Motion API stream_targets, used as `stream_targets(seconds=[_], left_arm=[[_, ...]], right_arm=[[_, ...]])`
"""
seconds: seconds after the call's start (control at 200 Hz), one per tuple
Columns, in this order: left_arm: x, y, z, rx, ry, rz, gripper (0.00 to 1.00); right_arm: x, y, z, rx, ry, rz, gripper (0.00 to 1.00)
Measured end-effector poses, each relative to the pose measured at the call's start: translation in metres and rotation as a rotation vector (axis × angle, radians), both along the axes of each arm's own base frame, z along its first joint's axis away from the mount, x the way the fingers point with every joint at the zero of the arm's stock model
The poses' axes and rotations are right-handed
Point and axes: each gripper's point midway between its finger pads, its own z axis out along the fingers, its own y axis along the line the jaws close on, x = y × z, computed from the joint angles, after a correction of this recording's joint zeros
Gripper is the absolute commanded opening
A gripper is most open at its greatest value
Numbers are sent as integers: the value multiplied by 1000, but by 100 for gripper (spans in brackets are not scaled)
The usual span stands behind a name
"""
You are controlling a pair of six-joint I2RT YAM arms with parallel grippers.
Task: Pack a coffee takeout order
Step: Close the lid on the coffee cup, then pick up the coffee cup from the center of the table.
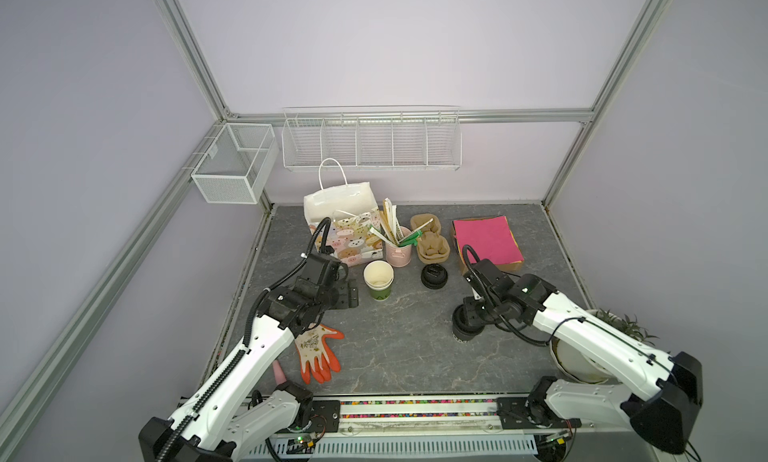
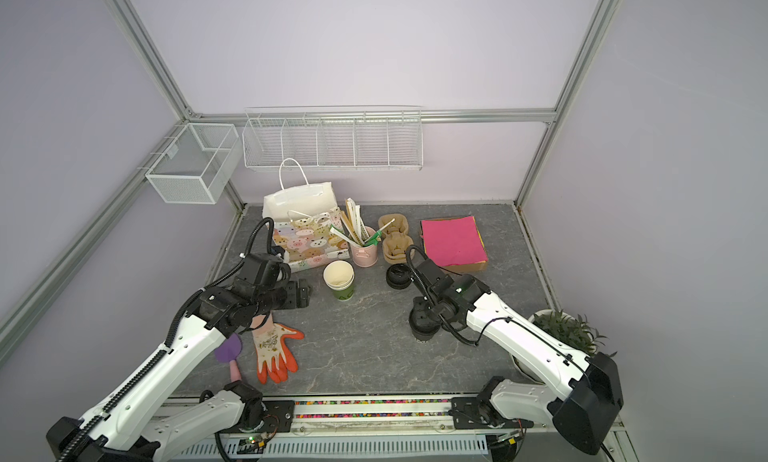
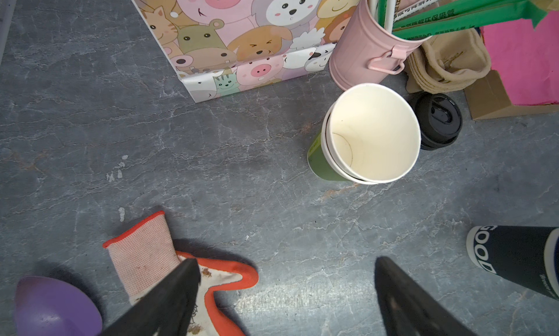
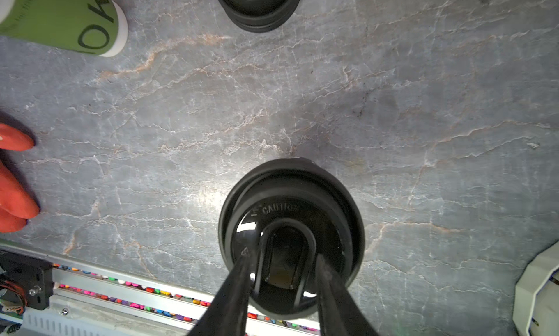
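Gift bag (image 1: 353,239) — white, printed with cartoon animals — stands upright just beside the pink bucket (image 1: 398,254), on the bucket's left. The brown cup carrier (image 1: 432,244) lies close on the bucket's right, with the pink paper sheet (image 1: 486,237) farther out that way. The left gripper (image 3: 286,262) hangs nearer the robot than the bucket, jaws spread wide over bare tabletop (image 3: 272,204). The right gripper (image 4: 284,256) — well apart from the bucket — straddles the raised ridge on a lidded black cup (image 4: 290,195). Its jaws are partly apart, and I cannot tell whether they pinch the ridge.
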Motion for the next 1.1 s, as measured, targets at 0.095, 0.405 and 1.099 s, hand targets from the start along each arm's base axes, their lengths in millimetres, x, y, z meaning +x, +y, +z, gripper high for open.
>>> stream_targets(seconds=[0.095, 0.405, 1.099], left_arm=[[0, 0, -1, 2, 3, 0, 91], [0, -2, -2, -4, 10, -7, 91], [0, -4, -6, -1, 28, -12, 91]], right_arm=[[4, 0, 11, 4, -18, 11, 55], [-14, -17, 1, -4, 1, -16, 78], [-11, -6, -4, -39, 7, 5, 99]])
